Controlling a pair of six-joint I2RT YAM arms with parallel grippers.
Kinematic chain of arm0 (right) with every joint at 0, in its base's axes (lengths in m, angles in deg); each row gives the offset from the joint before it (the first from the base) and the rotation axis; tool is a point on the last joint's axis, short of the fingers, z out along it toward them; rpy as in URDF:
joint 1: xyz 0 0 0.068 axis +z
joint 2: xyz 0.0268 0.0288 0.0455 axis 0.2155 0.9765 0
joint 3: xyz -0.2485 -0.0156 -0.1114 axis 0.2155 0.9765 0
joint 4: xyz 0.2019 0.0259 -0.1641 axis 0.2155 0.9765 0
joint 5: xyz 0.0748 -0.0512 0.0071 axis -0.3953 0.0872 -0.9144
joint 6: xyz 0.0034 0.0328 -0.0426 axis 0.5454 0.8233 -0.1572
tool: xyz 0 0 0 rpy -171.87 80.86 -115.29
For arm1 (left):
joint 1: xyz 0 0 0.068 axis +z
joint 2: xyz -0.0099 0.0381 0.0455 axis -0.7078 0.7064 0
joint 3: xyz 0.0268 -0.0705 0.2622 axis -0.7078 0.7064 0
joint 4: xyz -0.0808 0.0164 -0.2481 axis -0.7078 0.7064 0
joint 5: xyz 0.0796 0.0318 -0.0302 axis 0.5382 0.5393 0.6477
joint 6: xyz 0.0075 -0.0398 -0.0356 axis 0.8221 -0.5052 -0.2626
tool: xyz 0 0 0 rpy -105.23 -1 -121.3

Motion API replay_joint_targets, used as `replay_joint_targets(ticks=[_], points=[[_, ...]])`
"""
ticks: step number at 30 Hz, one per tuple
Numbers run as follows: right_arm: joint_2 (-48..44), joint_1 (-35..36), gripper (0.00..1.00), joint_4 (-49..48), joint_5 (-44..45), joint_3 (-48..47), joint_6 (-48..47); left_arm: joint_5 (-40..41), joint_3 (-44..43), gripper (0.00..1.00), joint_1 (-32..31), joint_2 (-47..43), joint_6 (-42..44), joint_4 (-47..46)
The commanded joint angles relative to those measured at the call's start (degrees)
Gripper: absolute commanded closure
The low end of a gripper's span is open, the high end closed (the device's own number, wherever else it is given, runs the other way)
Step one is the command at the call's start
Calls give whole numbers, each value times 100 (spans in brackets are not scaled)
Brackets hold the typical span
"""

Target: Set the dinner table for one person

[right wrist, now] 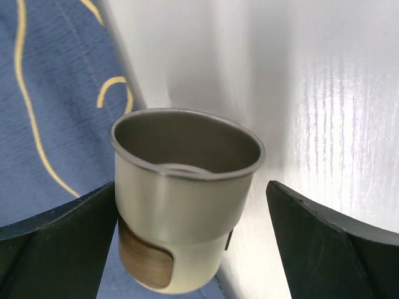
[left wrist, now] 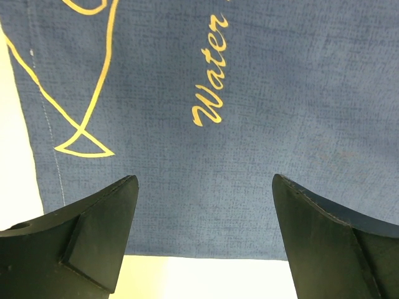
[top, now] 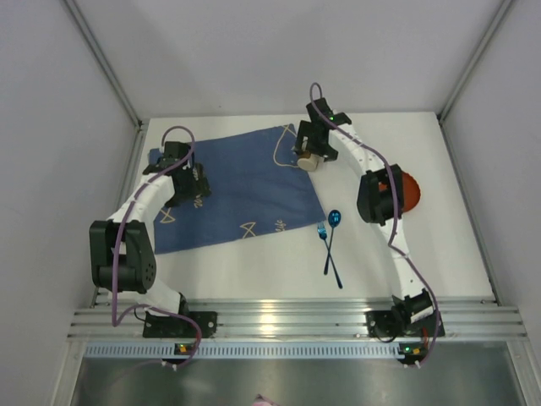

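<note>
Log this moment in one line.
left gripper: open above cloth | right gripper: open around cup | orange plate, blue cutlery: on dinner table, right of cloth

left tool (left wrist: 204,180): jaws wide apart, pointing down | right tool (right wrist: 192,185): jaws wide apart, reached far forward

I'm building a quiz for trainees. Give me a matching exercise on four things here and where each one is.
1 metal cup
2 blue spoon
3 orange dish
4 left pincer

A over the blue cloth
B partly behind the right arm
C inside the open right pincer
D on bare table, right of the cloth

Pairs: 1-C, 2-D, 3-B, 4-A
</note>
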Motion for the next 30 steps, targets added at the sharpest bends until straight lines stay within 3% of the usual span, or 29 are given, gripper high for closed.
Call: replay_joint_targets(ticks=[1,5,6,9,10,13,18,22,30], points=[[276,31,0,310,428,-255,-254,-155,52,7,17,-173,85,-105],[408,39,0,231,375,-290,-237,-164,113,7,17,-243,120,-70],[443,39,5,213,358,-291,-237,-173,131,7,17,-269,120,-44],[426,31,40,169,358,-273,-254,-173,201,7,17,-348,129,-26],[382,31,65,152,401,-256,-272,-164,219,7,17,-366,129,-17],[84,31,86,38,638,-89,-430,-147,289,7,17,-489,129,0],[-759,4,97,-559,1079,437,-614,-146,465,7,17,-682,103,-26],[-1358,66,100,-2069,-191,1282,-484,-129,649,6,17,-867,6,-192],[-816,522,100,-4504,-820,1214,-61,-234,1036,7,0,-1314,-82,-439]])
